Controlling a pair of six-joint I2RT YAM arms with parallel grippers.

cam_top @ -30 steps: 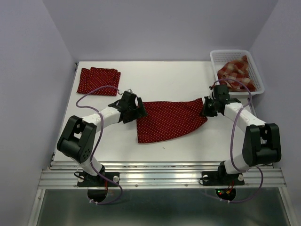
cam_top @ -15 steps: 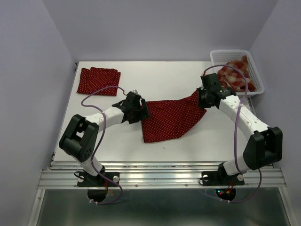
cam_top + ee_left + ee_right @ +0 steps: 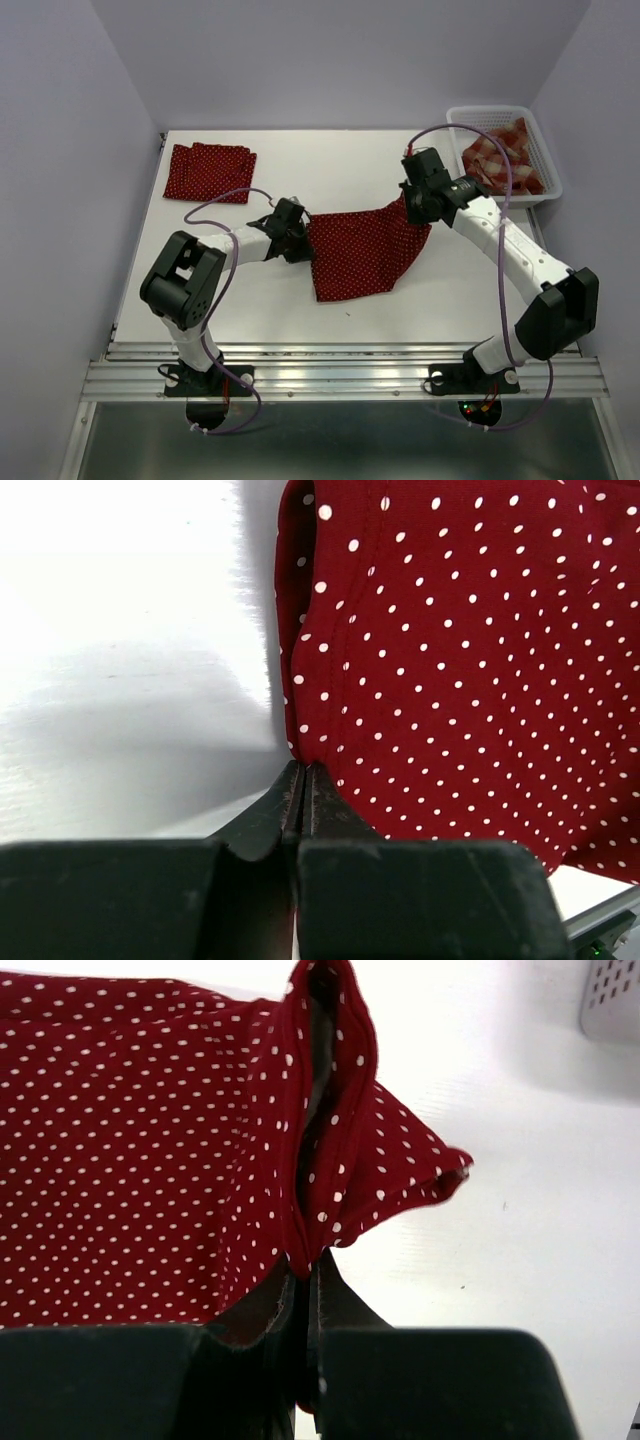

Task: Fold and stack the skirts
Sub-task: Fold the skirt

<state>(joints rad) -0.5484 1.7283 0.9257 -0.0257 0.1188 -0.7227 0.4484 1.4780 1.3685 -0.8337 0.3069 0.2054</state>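
Left arm: we see it bent sharply at the elbow, the forearm lying low over the table (image 3: 330,165) and pointing inward to the right.
Left pincer (image 3: 305,243): its fingers are pressed together, and in the wrist view the hem of the spread dotted skirt (image 3: 360,255) is nipped right at their tips.
Right arm: we see it stretched long from its base, slanting up and inward, with the wrist turned down toward the cloth.
Right pincer (image 3: 408,208): it is closed tight on a bunched corner of the same skirt, and the folds stand up just ahead of its tips.
Spread dotted skirt: it is strung between the two pincers. Its far edge runs from one to the other, and the rest lies on the table on the near side of both.
Folded dotted skirt (image 3: 208,172): it lies flat, well apart from the left pincer, beyond it and to its left.
Plaid skirt (image 3: 500,160): it is crumpled in the white mesh basket (image 3: 490,109), near the right pincer's right side and not touching it.
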